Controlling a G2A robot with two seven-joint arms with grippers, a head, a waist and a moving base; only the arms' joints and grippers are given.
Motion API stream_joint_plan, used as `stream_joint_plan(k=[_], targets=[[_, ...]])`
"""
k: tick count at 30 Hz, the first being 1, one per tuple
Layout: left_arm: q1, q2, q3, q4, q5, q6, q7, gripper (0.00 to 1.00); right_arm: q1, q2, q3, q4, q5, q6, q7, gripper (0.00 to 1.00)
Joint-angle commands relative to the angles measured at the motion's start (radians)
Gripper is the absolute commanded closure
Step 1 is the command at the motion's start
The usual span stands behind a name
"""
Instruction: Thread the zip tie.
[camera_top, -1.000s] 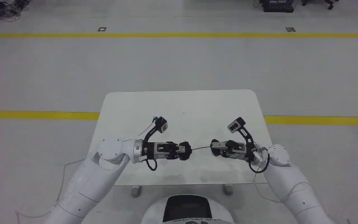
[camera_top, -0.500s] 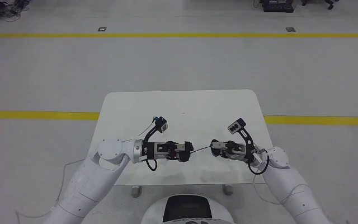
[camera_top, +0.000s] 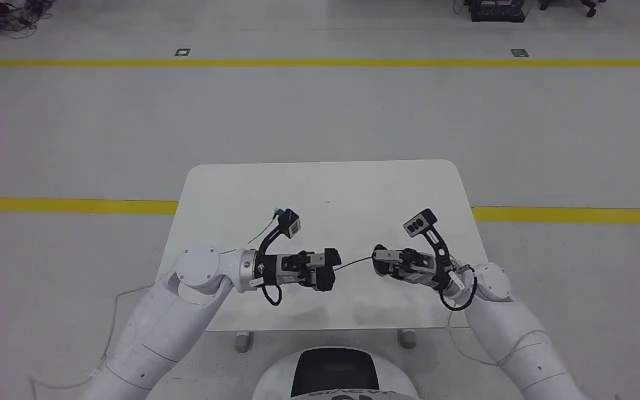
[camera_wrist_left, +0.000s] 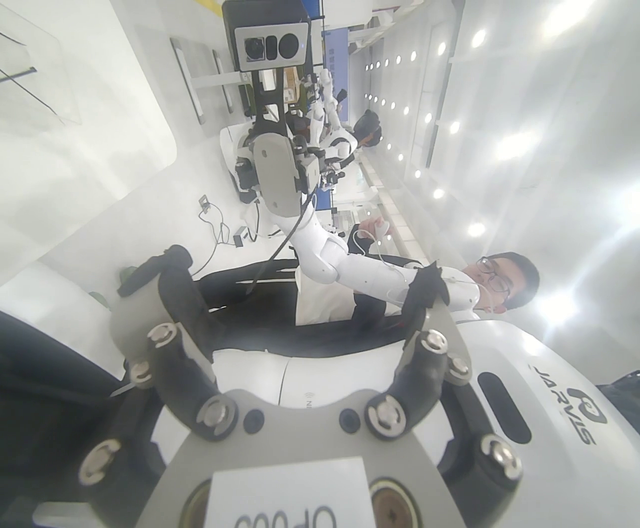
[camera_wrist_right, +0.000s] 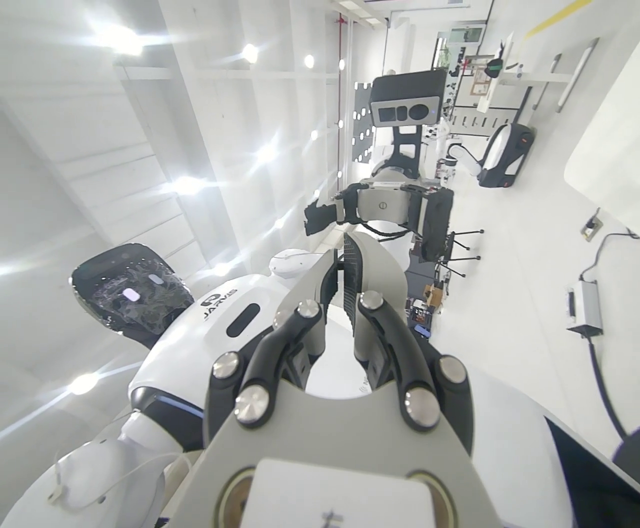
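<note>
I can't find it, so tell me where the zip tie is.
In the top view the zip tie spans the gap between the left gripper and the right gripper, above the table's near half.

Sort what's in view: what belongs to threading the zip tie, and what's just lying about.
Job in hand: zip tie; left claw, open; right claw, shut on the tie.
Just there: table; power adapter; yellow floor lines.
</note>
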Motion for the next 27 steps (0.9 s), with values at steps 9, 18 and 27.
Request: stream_joint_plan(k=[9, 18, 27], targets=[[-0.034, -0.015, 0.06, 0.022, -0.004, -0.06, 0.115, 0.0, -0.012, -0.035, -0.018, 0.011, 0.117, -0.001, -0.034, 1.0], [-0.038, -0.015, 0.064, 0.022, 0.0, -0.067, 0.117, 0.0, -0.012, -0.042, -0.028, 0.01, 0.102, 0.005, -0.059, 1.0], [-0.051, -0.02, 0.095, 0.024, -0.003, -0.064, 0.16, 0.0, -0.019, -0.048, -0.046, -0.014, 0.075, 0.008, -0.083, 1.0]])
